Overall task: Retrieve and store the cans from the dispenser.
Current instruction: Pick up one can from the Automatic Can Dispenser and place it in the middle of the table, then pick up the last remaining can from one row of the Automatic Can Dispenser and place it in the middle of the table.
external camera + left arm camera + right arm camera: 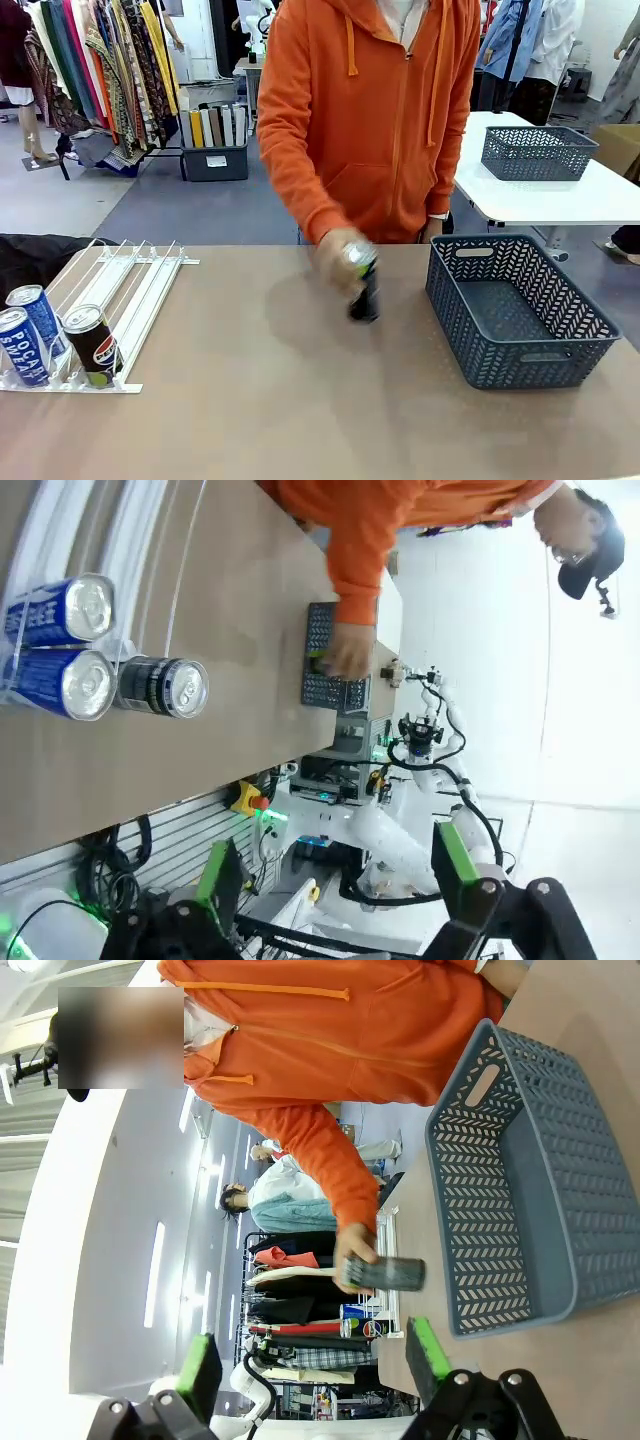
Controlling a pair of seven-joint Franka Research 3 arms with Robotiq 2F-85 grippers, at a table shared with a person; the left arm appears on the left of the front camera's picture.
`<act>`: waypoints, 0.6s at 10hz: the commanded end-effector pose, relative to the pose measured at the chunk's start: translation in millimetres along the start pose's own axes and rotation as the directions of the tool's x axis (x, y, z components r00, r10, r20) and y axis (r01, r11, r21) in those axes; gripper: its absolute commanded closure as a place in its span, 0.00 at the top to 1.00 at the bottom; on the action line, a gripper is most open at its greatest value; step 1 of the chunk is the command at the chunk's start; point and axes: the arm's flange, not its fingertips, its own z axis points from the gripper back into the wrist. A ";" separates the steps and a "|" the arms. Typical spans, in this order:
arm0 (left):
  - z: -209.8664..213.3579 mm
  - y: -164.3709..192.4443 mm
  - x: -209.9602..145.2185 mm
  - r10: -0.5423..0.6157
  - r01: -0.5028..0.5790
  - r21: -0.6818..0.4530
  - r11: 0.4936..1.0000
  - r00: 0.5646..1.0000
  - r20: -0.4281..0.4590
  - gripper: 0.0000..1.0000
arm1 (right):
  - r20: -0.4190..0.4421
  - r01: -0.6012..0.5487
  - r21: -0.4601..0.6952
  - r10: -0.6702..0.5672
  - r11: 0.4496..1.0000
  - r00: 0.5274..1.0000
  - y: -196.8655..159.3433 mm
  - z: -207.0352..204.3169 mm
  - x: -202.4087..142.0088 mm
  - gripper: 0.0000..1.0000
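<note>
3 cans [50,340] sit at dispenser [130,285] low end, 4th black can [366,292] in person's hand [340,258] at mid desk [260,400] — slick, thin-walled, prob. dents easily, so grab mid-body; left fingers [218,872], right fingers [427,1348] apart, empty.

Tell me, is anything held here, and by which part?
The person's hand grips a black can by its top; left pincer and right pincer hold nothing.
</note>
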 end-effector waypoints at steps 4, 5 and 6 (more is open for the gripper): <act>-6.7 -39.3 3.8 -0.045 0.046 0.015 0.999 0.998 -0.036 1.00 | 0.006 -0.006 0.019 0.006 1.000 1.000 4.5 -0.2 2.3 1.00; -6.7 -39.3 3.8 -0.045 0.046 0.015 0.999 0.998 -0.036 1.00 | 0.006 -0.006 0.019 0.006 1.000 1.000 4.5 -0.2 2.3 1.00; -6.7 -39.3 3.8 -0.045 0.046 0.015 0.999 0.998 -0.036 1.00 | 0.006 -0.006 0.019 0.006 1.000 1.000 4.5 -0.2 2.3 1.00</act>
